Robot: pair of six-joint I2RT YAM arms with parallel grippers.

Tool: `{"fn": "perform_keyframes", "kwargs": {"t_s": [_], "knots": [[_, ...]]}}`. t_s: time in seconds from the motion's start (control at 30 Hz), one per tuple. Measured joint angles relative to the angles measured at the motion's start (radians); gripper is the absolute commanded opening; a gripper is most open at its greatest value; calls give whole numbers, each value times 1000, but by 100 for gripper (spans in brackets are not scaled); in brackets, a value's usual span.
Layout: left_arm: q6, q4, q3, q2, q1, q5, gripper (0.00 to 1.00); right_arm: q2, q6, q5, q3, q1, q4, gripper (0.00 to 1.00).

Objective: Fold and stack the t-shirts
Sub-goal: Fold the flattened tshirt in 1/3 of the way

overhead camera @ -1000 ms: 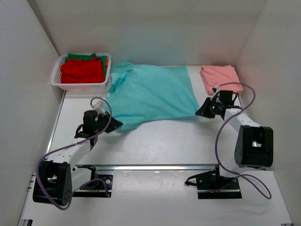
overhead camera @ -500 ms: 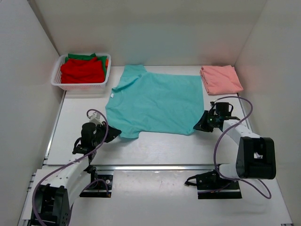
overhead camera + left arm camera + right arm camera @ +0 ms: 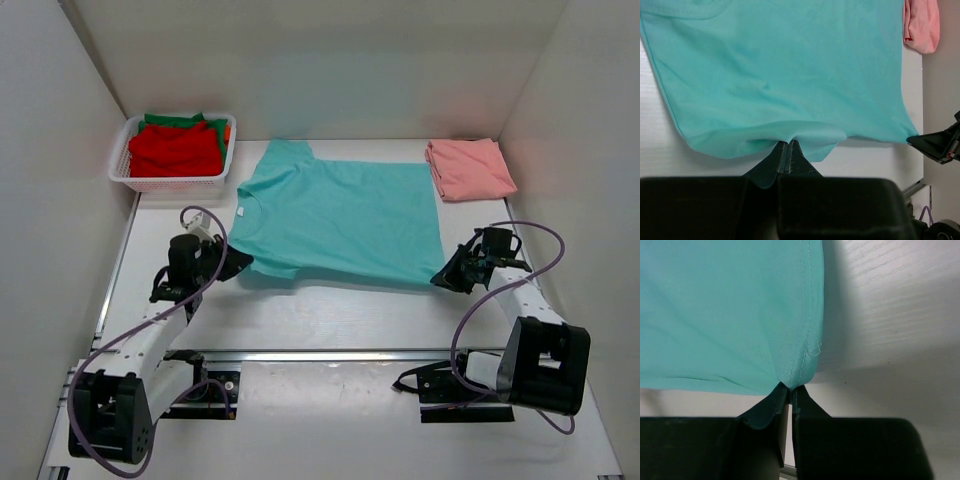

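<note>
A teal t-shirt lies spread flat across the middle of the table, collar to the left. My left gripper is shut on its near left edge, by the sleeve. My right gripper is shut on its near right hem corner. Both pinch the cloth low over the table. A folded salmon pink t-shirt lies at the back right, and shows in the left wrist view. Red, green and orange t-shirts sit in the basket.
A white plastic mesh basket stands at the back left corner. White walls close in the table on the left, back and right. A metal rail runs along the near edge in front of the arm bases.
The right gripper pulled the teal t-shirt's near edge to the right and toward the front. The right gripper moved right and nearer. The shirt went from bunched to spread flat and taut.
</note>
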Motion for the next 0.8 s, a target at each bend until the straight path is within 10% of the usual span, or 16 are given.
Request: {"fn": "perform_keyframes", "kwargs": {"t_s": [0.67, 0.8], "knots": [[5, 98, 536, 692, 24, 46, 1, 528, -26, -47, 517, 21, -31, 0], [3, 116, 610, 807, 30, 42, 39, 649, -32, -62, 634, 21, -13, 20]]}}
